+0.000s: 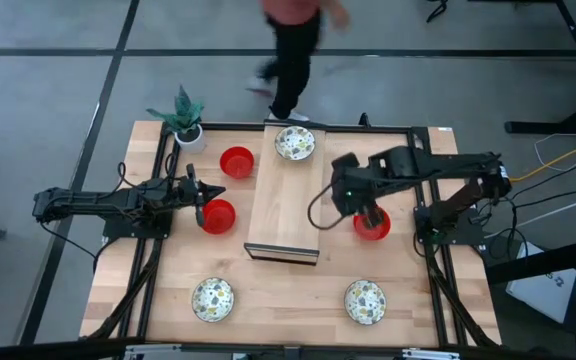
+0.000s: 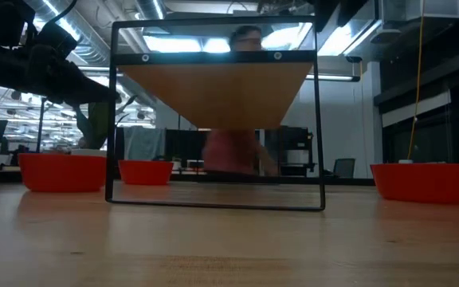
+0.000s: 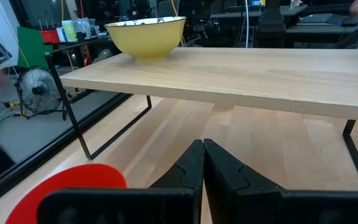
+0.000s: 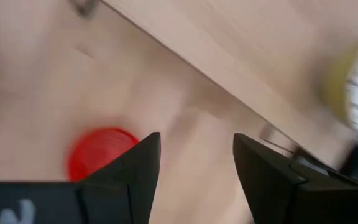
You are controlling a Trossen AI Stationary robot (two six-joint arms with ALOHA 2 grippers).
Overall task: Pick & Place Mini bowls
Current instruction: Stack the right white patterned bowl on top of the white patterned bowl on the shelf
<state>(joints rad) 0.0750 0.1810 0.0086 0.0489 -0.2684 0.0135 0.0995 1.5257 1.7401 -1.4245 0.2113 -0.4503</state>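
Three red bowls stand on the table: one (image 1: pixel 218 215) left of the wooden riser, one (image 1: pixel 236 161) farther back, one (image 1: pixel 372 226) right of the riser. A speckled bowl (image 1: pixel 295 143) sits on the riser's far end, and two more (image 1: pixel 213 298) (image 1: pixel 365 300) stand near the table's near edge. My left gripper (image 1: pixel 200 208) is shut and hangs by the far edge of the nearer red bowl (image 3: pixel 67 190), raised above it in the low view. My right gripper (image 4: pixel 194 162) is open and hovers over the table by the right red bowl (image 4: pixel 99 152).
The wooden riser (image 1: pixel 283 200) on thin black legs (image 2: pixel 319 119) stands mid-table between the arms. A small white pot with a green plant (image 1: pixel 188 128) sits at the far left corner. A person (image 1: pixel 293 50) moves beyond the far edge.
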